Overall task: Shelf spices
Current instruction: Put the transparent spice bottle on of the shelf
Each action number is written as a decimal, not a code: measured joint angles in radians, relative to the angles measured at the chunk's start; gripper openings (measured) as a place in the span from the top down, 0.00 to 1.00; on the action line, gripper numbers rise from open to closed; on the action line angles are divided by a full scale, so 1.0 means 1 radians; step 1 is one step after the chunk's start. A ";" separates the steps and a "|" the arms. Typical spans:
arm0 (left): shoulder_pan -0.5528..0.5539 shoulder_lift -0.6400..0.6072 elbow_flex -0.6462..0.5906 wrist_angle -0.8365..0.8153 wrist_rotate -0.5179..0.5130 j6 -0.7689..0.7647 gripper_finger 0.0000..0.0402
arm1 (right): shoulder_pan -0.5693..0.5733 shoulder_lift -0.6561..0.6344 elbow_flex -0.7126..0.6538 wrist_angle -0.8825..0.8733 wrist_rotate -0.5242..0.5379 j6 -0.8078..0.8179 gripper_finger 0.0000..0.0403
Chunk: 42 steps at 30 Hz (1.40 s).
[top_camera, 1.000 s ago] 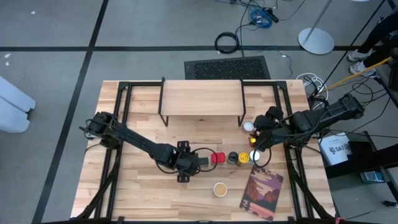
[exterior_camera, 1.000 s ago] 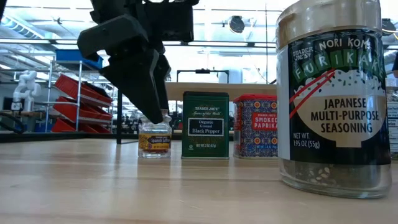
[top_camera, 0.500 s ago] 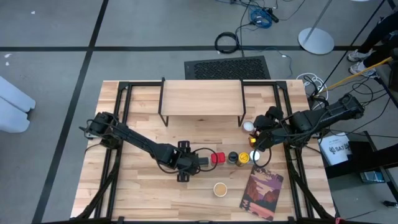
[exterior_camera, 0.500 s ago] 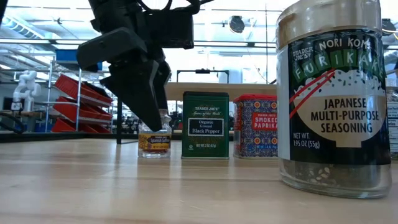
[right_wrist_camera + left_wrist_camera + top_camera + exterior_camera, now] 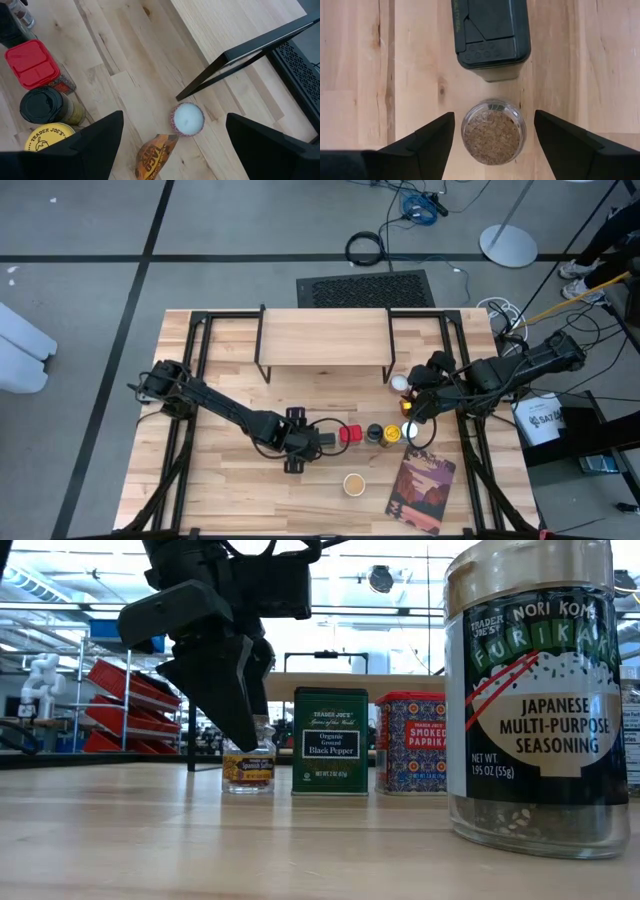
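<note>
A small glass jar with a cork-brown top (image 5: 493, 131) stands on the table between the fingers of my left gripper (image 5: 494, 117), which is open. Bare wood shows on both sides of the jar. The same jar (image 5: 248, 766) shows below the fingers in the low view. Just past it stands the dark green pepper tin (image 5: 490, 37), then the red-topped paprika tin (image 5: 348, 434), a black-topped jar (image 5: 375, 434) and a yellow-topped one (image 5: 392, 434). My right gripper (image 5: 416, 406) hangs open above a white-topped jar (image 5: 187, 119). The shelf (image 5: 325, 338) stands at the far side.
A tan-topped furikake jar (image 5: 354, 483) and a reddish-purple book (image 5: 420, 488) lie near the table's front edge. An orange packet (image 5: 152, 152) lies by the white-topped jar. The shelf's black legs (image 5: 220, 70) stand close to the right gripper.
My left gripper's fingers have drawn a little closer in around the cork-topped jar, the arm staying where it was. The jars and tins have not moved.
</note>
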 joint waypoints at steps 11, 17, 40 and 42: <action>0.000 0.000 0.000 0.000 0.007 0.000 0.44 | 0.000 0.000 0.000 0.000 0.000 0.000 0.15; 0.001 0.000 0.001 0.001 0.007 0.000 0.51 | 0.000 0.000 0.000 0.000 0.000 0.000 0.15; 0.001 -0.095 0.031 -0.119 0.031 0.027 0.52 | 0.000 0.000 0.000 0.000 0.001 -0.004 0.15; 0.001 -0.114 0.044 -0.138 0.031 0.046 0.52 | 0.000 0.000 0.000 0.000 0.001 -0.004 0.15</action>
